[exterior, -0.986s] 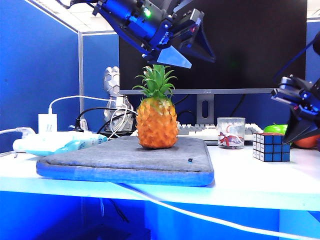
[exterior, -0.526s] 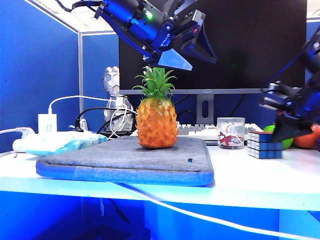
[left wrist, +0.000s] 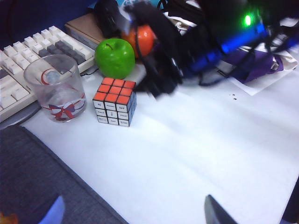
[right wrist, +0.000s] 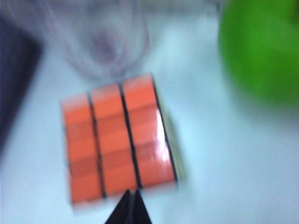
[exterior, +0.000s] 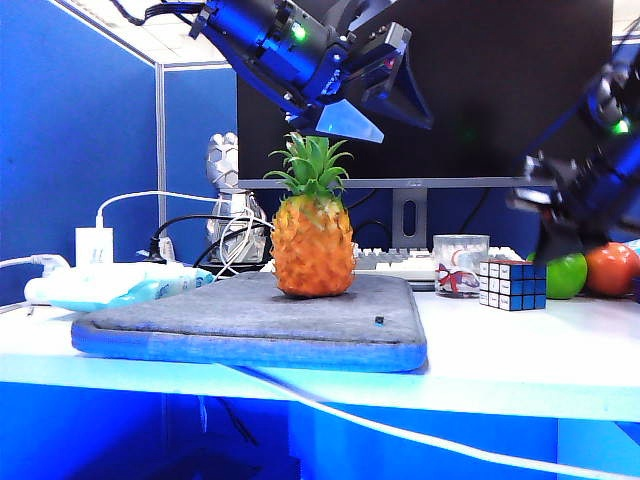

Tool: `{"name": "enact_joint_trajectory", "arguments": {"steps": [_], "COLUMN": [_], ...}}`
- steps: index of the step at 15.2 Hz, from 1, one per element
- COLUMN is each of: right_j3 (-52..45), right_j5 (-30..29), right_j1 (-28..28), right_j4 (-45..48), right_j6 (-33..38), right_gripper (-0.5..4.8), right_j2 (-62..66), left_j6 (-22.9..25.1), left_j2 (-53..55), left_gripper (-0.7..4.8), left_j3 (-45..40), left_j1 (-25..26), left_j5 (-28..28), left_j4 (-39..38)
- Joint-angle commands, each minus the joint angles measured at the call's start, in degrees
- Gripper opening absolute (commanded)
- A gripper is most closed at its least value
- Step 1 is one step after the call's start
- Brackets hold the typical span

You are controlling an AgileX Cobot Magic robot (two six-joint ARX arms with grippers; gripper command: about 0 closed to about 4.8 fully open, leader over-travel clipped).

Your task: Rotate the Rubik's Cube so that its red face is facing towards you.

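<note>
White table [exterior: 500,370] carries a grey mat [exterior: 250,320] at nine o'clock; the Rubik's Cube [exterior: 512,285] sits at three o'clock, glass cup [exterior: 461,265] just beside it at its nine, green apple [exterior: 565,275] at its three, keyboard [exterior: 400,262] behind.

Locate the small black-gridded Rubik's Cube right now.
In the exterior view the Rubik's Cube sits right of centre on the white tabletop, between the clear drinking glass and the green apple.
</note>
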Motion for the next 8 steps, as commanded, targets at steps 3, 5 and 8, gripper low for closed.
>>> {"name": "enact_joint_trajectory", "arguments": {"steps": [3, 5, 8], "right_j3": [3.08, 3.08, 3.10], "right_j5": [-0.07, -0.11, -1.68], "right_j1": [0.07, 0.33, 0.48], "right_j4": [0.17, 0.02, 0.48], "right_j6": [-0.20, -0.13, 0.02], "right_gripper": [0.00, 3.04, 4.79], "right_j2": [-0.35, -0.35, -0.13], "left_j6": [-0.20, -0.24, -1.16], "left_j2": [-0.04, -0.04, -0.04], "left_gripper": [3.98, 3.98, 3.97], "left_j3": [0.24, 0.24, 0.24], "left_j1": [-0.04, -0.04, -0.07], "left_j5": [-0.02, 0.22, 0.33], "left_j4": [0.94, 0.81, 0.74]}}
